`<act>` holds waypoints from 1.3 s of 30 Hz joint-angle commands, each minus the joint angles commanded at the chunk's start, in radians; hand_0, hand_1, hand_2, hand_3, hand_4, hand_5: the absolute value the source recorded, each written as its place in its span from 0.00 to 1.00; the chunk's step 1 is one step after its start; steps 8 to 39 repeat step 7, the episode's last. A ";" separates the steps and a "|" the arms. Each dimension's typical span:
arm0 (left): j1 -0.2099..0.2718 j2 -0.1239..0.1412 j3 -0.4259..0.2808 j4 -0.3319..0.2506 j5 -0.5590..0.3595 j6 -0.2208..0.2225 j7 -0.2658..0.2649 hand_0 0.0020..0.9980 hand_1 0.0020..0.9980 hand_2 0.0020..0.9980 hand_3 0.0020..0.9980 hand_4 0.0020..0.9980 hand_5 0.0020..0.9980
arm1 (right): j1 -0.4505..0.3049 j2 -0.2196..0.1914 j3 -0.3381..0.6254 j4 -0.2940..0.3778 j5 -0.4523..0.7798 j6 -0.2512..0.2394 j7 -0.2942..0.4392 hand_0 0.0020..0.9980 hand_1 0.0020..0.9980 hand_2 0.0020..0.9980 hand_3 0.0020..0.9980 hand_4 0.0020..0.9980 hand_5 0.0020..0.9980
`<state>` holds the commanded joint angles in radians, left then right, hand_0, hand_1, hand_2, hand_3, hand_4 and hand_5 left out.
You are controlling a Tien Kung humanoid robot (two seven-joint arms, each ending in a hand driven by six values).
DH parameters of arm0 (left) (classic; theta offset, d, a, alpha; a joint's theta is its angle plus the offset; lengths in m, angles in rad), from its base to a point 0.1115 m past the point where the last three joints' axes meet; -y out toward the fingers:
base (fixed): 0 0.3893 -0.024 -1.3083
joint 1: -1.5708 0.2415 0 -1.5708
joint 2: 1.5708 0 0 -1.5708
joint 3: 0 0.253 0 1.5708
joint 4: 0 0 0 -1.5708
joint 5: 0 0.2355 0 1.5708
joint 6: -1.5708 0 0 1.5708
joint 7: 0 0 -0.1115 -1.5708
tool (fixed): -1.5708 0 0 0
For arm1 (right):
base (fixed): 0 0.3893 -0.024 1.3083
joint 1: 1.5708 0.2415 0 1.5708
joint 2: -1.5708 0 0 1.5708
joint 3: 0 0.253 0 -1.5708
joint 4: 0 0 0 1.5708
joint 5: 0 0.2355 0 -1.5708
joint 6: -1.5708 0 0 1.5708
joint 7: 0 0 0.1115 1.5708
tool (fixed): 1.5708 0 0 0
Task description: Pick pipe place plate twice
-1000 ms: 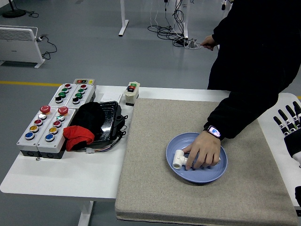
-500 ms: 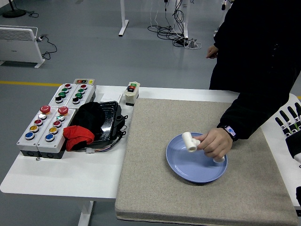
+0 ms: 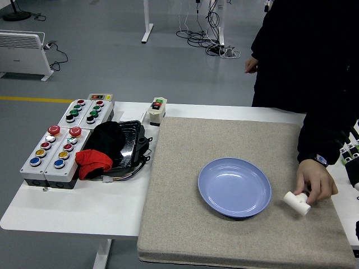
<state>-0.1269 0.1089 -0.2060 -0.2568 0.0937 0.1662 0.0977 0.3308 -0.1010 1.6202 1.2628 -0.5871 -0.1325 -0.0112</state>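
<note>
A blue plate (image 3: 234, 187) lies on the grey mat, with nothing on it. A person at the far right holds a white T-shaped pipe fitting (image 3: 297, 203) in one hand (image 3: 315, 184), low over the mat just right of the plate. My right hand (image 3: 351, 149) is at the right edge of the view, fingers straight and holding nothing, partly hidden behind the person's sleeve. My left arm is out of view.
The grey mat (image 3: 185, 224) covers the table's right part. On the left are button boxes (image 3: 53, 154), a black tray with black and red cloth (image 3: 109, 148), and a small switch box (image 3: 157, 110).
The person lifted the white pipe fitting out of the plate and carried it right, down to the mat beside the plate. My right hand has stayed at the right edge.
</note>
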 joint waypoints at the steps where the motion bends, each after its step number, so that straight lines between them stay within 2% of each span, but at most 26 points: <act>1: -0.001 0.000 0.000 0.000 0.000 0.000 0.000 0.62 0.59 0.53 0.59 0.27 1.00 | 0.000 0.000 0.001 0.001 -0.001 0.000 0.000 0.88 0.83 0.91 0.89 0.56 0.60; 39: -0.001 0.000 0.001 0.000 -0.001 0.000 -0.001 0.62 0.59 0.53 0.59 0.27 1.00 | -0.002 -0.001 0.003 0.003 -0.008 -0.004 0.001 0.88 0.83 0.91 0.89 0.56 0.60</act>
